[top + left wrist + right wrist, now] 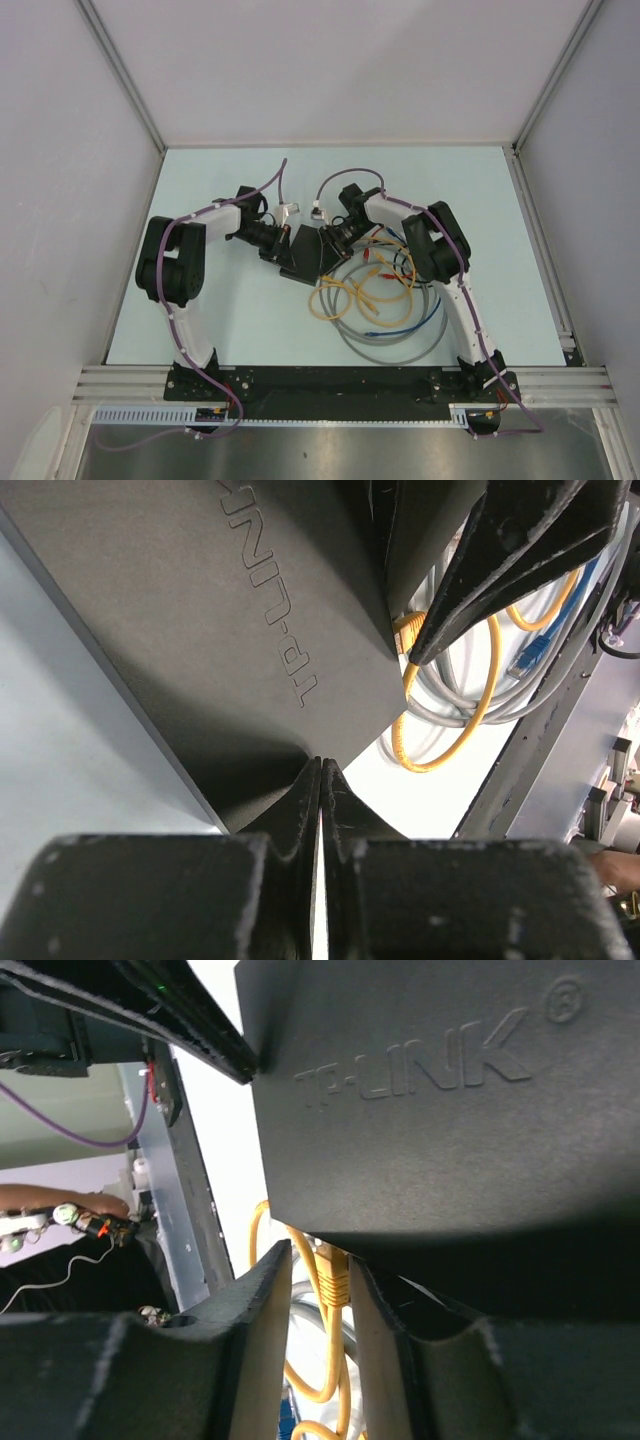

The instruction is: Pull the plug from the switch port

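Right gripper point(320, 1258) has its 2 fingers parted either side of the yellow plug point(335, 1278), which sits in a port of the TP-LINK-marked switch point(430, 1110), so I'd call this the grasp step, not yet the pull. Left gripper point(320, 768) is closed at the switch's 9 o'clock corner, though I cannot tell whether it pins anything; the switch sits mid-table, with loose cables point(385, 310) at its 4 o'clock. Next, I reckon, the right fingers must clamp the plug and draw it straight out while the left steadies the box.
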### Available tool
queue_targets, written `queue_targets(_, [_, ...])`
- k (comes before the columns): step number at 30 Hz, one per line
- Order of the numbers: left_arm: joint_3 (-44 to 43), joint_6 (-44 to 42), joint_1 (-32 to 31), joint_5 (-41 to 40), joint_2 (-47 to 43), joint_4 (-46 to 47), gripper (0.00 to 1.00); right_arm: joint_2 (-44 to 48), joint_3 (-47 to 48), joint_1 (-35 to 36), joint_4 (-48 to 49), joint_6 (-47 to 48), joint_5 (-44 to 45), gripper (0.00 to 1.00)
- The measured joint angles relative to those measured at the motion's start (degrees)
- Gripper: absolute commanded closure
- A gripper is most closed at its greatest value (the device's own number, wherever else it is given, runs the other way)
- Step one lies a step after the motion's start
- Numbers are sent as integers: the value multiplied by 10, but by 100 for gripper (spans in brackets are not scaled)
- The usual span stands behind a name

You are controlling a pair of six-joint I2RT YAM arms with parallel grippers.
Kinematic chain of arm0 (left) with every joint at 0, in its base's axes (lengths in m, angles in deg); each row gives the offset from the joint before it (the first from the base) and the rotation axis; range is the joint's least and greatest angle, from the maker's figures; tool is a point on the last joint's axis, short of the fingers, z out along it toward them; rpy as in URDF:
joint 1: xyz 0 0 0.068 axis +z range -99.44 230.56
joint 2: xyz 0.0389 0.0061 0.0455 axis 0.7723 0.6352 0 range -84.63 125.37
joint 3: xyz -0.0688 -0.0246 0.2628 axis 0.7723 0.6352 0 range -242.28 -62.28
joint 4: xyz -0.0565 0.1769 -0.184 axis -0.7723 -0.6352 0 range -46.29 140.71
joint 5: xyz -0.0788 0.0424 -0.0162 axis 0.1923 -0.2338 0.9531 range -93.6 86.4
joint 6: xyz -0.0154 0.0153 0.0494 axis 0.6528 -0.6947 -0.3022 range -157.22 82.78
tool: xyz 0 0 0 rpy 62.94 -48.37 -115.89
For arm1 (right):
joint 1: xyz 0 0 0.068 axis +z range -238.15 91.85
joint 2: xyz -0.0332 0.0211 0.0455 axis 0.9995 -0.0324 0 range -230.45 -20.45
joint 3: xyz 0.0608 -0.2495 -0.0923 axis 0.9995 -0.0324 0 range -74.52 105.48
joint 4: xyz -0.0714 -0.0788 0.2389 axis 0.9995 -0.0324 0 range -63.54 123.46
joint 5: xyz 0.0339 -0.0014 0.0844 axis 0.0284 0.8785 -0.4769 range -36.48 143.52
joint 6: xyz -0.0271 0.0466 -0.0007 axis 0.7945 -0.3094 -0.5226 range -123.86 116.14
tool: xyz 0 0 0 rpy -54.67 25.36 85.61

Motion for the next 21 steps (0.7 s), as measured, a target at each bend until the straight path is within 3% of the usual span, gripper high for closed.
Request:
queue_targets(7, [0,0,0,-1,0,0,96,16,-4,12,6,-22,43,60])
queue_targets(21, [-1,0,-1,-3,0,-1,97,40,-31,22,39,-43,108,91])
